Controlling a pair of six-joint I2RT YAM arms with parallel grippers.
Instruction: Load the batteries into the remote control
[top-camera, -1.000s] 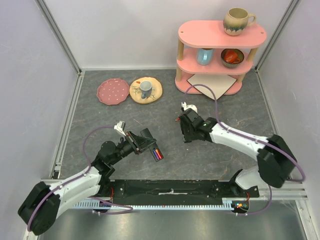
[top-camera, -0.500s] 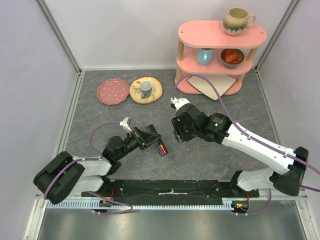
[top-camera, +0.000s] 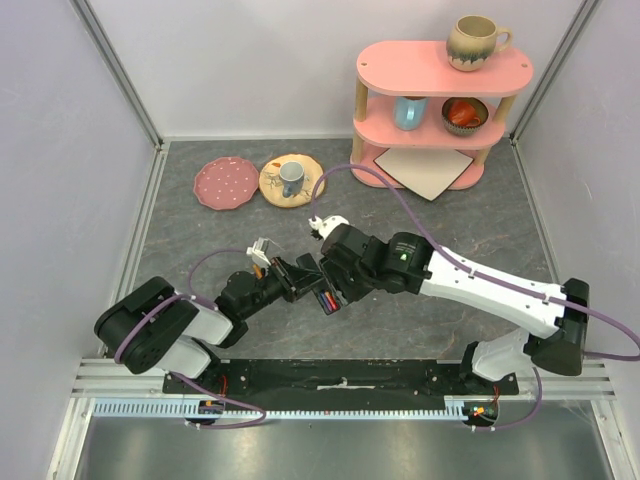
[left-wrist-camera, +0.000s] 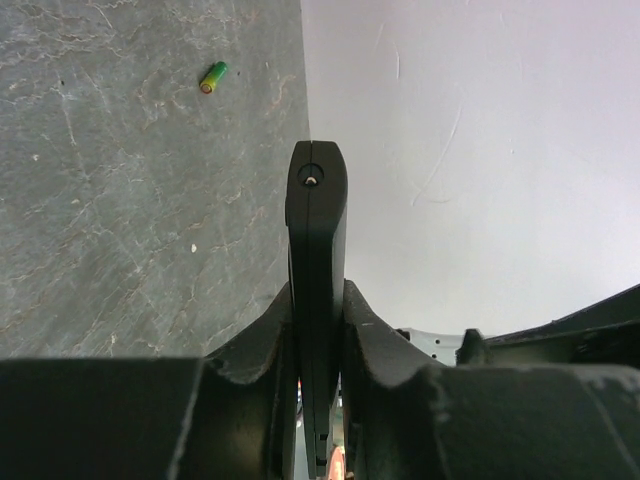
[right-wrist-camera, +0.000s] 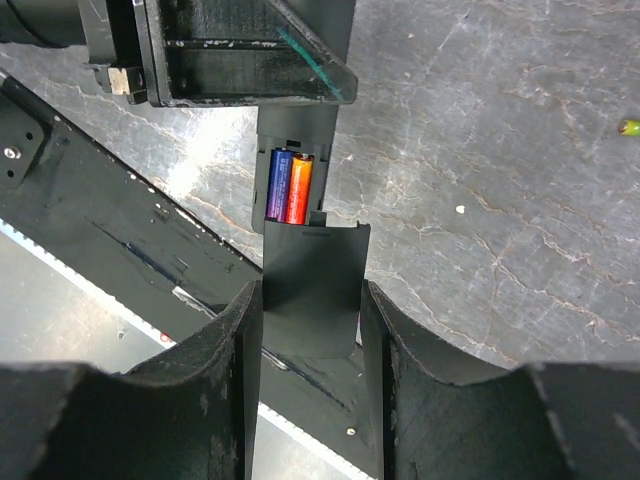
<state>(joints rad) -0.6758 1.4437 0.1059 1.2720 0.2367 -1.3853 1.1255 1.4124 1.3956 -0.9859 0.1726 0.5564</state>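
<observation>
Right wrist view first: we see the remote control (right-wrist-camera: 296, 125) lying lengthwise ahead of the camera with its back open. Two batteries (right-wrist-camera: 291, 186), one blue and one orange, sit side by side in the compartment. Just below them the black lid (right-wrist-camera: 310, 270) butts against the compartment's edge. The right gripper (right-wrist-camera: 310, 295) is clamped on that lid, one finger pressed against each long side.

The far end of the remote disappears under the left gripper (left-wrist-camera: 317, 305). From the left wrist we look along the remote's thin edge — the two fingers (left-wrist-camera: 262, 335) are closed tight on its flat faces, holding it above the table (top-camera: 430, 225).

A loose green battery (left-wrist-camera: 213, 77) lies on the grey surface, well apart from the remote.

From the top view we find both grippers meeting near the middle of the table, closer to the arm bases than to the back wall. Further out are a pink plate (top-camera: 228, 183) and a yellow plate (top-camera: 305, 185) carrying a small cup (top-camera: 291, 177). At the back right stands a pink shelf (top-camera: 440, 68) with a mug (top-camera: 475, 42) on top.
</observation>
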